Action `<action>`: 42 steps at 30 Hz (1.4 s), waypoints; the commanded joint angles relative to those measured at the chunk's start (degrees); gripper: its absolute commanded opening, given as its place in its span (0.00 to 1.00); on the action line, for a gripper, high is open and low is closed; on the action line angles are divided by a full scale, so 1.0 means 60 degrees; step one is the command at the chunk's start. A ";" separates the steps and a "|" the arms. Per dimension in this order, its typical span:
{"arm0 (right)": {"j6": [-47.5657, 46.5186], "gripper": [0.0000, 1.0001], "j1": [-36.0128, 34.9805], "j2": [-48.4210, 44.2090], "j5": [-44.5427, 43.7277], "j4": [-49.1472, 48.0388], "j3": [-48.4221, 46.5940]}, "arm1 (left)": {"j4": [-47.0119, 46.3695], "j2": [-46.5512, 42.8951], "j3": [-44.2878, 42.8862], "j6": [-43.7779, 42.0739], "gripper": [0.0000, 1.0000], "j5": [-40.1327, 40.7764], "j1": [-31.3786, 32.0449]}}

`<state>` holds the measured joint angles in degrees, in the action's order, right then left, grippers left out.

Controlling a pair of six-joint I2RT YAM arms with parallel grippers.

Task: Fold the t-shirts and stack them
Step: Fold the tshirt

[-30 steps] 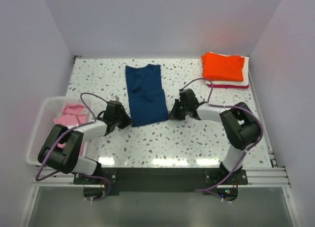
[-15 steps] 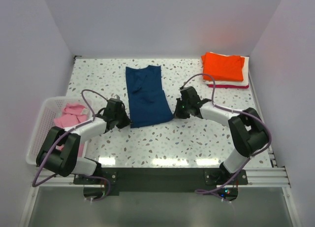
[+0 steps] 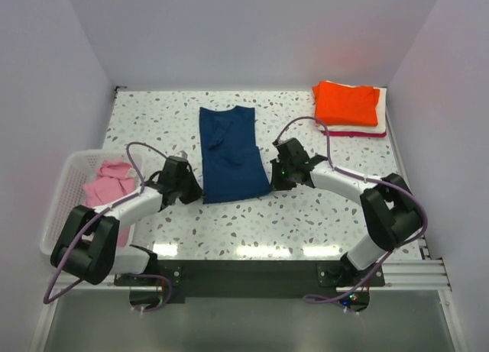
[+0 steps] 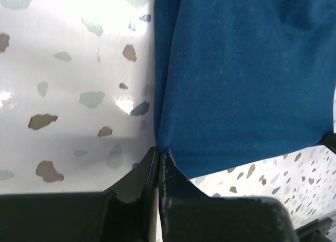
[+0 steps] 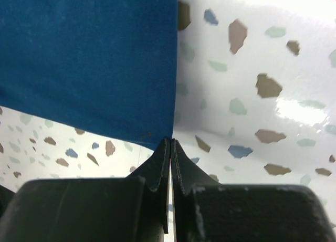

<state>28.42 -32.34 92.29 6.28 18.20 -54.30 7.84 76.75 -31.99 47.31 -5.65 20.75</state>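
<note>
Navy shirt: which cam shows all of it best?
Top external: the whole navy shirt is in frame. Left wrist shows only part of it; right wrist only part of it.

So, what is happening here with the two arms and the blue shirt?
Both arms are handling the navy t-shirt, which lies on the table folded into a narrow strip. The left arm has its jaws shut on the near left corner, and the right arm has its jaws shut on the near right corner. A pink t-shirt waits in the basket, and a folded stack topped by an orange t-shirt sits far right.
</note>
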 commanded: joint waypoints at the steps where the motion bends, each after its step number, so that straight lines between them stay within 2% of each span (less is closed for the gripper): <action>1: -0.0270 0.00 -0.0425 -0.0630 -0.0446 0.0556 0.0245 | 0.0305 -0.0545 0.0467 -0.0194 0.00 -0.0274 0.0057; 9: 0.0344 0.00 -0.1407 -0.2414 -0.0681 0.0834 0.1740 | 0.1051 -0.2082 0.1697 -0.0019 0.00 -0.0829 0.0379; 14: 0.0580 0.02 -0.1919 -0.3296 -0.0433 0.1127 0.2444 | 0.2032 -0.3311 0.1991 0.0055 0.00 -0.1138 0.0569; 15: 0.0580 0.03 -0.1935 -0.3413 -0.0302 0.1142 0.2517 | 0.2063 -0.3459 0.2006 0.0127 0.03 -0.1327 0.0627; 17: 0.0536 0.10 -0.1935 -0.3619 -0.0343 0.1331 0.2561 | 0.2267 -0.3695 0.1832 0.0201 0.14 -0.1519 0.0643; 19: 0.0507 0.21 -0.1935 -0.3721 -0.0622 0.1595 0.2488 | 0.2633 -0.3812 0.1481 0.0099 0.25 -0.1476 0.0643; 20: 0.0507 0.35 -0.1935 -0.3852 -0.0666 0.1683 0.2459 | 0.2779 -0.3841 0.1319 -0.0018 0.30 -0.1330 0.0643; 21: 0.0507 0.41 -0.1949 -0.3940 -0.0652 0.1786 0.2343 | 0.3114 -0.3885 0.1158 -0.0077 0.37 -0.1242 0.0643; 22: 0.0521 0.48 -0.1935 -0.4028 -0.0782 0.1917 0.2269 | 0.3234 -0.3973 0.0794 -0.0135 0.40 -0.1168 0.0643; 23: 0.0521 0.55 -0.1935 -0.4189 -0.0885 0.1977 0.2181 | 0.3395 -0.3988 0.0573 -0.0194 0.43 -0.1081 0.0643; 25: 0.0521 0.57 -0.1906 -0.4293 -0.1395 0.2080 0.1830 | 0.3631 -0.3959 -0.0085 -0.0428 0.44 -0.0773 0.0628; 27: 0.0521 0.58 -0.1716 -0.4133 -0.1676 0.2080 0.1175 | 0.3384 -0.3784 -0.0540 -0.0590 0.40 -0.0363 0.0628; 29: 0.0478 0.56 -0.1204 -0.3826 -0.1357 0.1730 0.0660 | 0.2813 -0.3054 -0.1316 -0.0837 0.37 -0.0173 0.0628; 32: 0.0550 0.52 -0.0384 -0.2773 -0.0729 0.0880 -0.0366 | 0.1685 -0.1196 -0.2852 -0.1596 0.39 0.0106 0.0628; 33: 0.0580 0.49 -0.0019 -0.2088 -0.0551 0.0545 -0.0890 | 0.1755 -0.0045 -0.3988 -0.1804 0.40 0.0411 0.0628; 38: 0.0755 0.45 0.0423 -0.0414 -0.0096 -0.0263 -0.2007 | 0.1331 0.2688 -0.6530 -0.3252 0.53 0.1613 0.0628; 40: 0.0785 0.43 0.0482 0.0171 0.0051 -0.0440 -0.2374 | 0.1636 0.3943 -0.7741 -0.3562 0.55 0.2009 0.0628; 42: 0.0843 0.43 0.0511 0.0452 0.0051 -0.0716 -0.2550 | 0.1814 0.4897 -0.8348 -0.3987 0.55 0.2172 0.0643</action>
<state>32.45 -29.39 93.34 4.49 18.00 -66.48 18.52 99.96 -76.03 30.33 2.22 24.51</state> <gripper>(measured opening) 0.436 0.548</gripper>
